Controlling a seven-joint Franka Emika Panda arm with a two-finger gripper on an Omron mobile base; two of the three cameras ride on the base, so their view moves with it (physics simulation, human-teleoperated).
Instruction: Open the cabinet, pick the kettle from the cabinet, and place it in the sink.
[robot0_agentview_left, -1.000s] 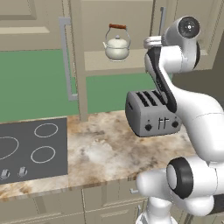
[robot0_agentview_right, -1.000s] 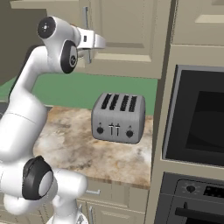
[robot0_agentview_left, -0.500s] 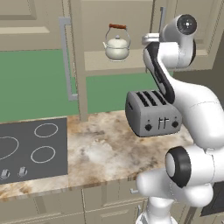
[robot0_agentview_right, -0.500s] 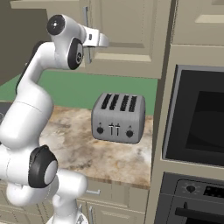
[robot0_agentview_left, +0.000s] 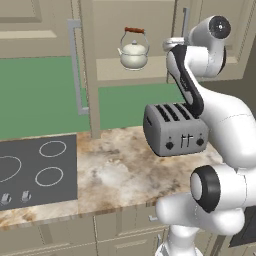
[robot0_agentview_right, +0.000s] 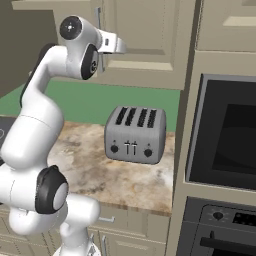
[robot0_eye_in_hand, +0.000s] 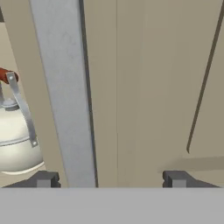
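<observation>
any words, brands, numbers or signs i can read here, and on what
None can be read.
toaster: knobs and levers on its front, no lettering.
cooktop: white rings and two knobs, no numbers.
oven panel: tiny marks, too small to read.
kettle: plain.

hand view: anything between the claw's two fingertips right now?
Yes. In the hand view the cabinet's silver bar handle runs up between the fingertips, close to the left one, with the beige door panel behind. The claw is open.
</observation>
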